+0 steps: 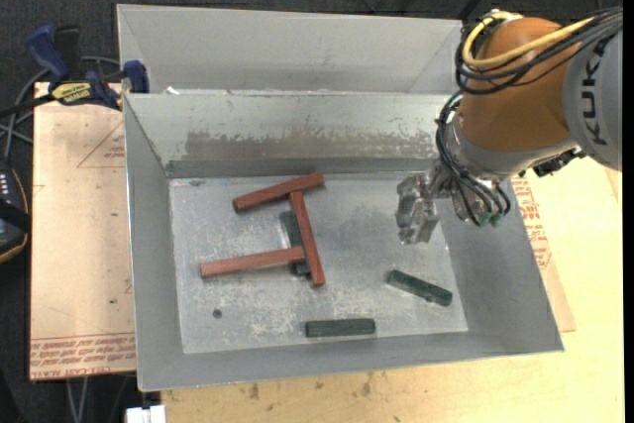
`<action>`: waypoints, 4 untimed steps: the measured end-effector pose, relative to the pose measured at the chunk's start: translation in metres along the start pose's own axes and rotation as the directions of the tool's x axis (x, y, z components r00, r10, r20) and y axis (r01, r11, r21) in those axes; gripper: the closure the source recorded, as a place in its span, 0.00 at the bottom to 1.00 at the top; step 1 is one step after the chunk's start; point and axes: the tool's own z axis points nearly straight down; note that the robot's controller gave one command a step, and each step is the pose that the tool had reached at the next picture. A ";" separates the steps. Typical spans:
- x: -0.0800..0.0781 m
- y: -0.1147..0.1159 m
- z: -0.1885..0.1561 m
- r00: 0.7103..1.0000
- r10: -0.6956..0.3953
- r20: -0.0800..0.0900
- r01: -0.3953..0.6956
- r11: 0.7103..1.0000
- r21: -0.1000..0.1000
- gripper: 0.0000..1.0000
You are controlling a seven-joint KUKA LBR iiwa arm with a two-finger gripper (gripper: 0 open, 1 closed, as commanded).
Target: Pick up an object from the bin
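Observation:
My gripper (417, 226) hangs over the right part of the bin floor, its metal fingers pointing down with nothing between them. A dark green bar (419, 287) lies just below it, near the right wall. Another dark green bar (340, 327) rests flat by the front wall. To the left, three reddish-brown sticks lie together: one slanted at the top (279, 194), one upright (307, 238), one along the bottom (253, 264).
A short dark green piece (290, 231) lies partly under the upright reddish stick. The arm's orange cover and cables sit above the gripper at the bin's right wall. Bare floor lies between the sticks and the gripper.

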 end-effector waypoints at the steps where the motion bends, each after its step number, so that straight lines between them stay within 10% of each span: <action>1: 0.000 0.000 0.000 1.000 0.000 0.000 0.000 1.000 0.000 0.00; 2: 0.072 -0.042 0.097 0.968 -0.251 -0.008 0.251 0.968 -0.002 0.00; 3: 0.059 -0.038 0.077 0.831 -0.556 0.002 0.556 0.831 0.000 0.00; 4: 0.028 -0.068 0.136 0.874 -0.486 0.000 0.486 0.874 -0.001 0.00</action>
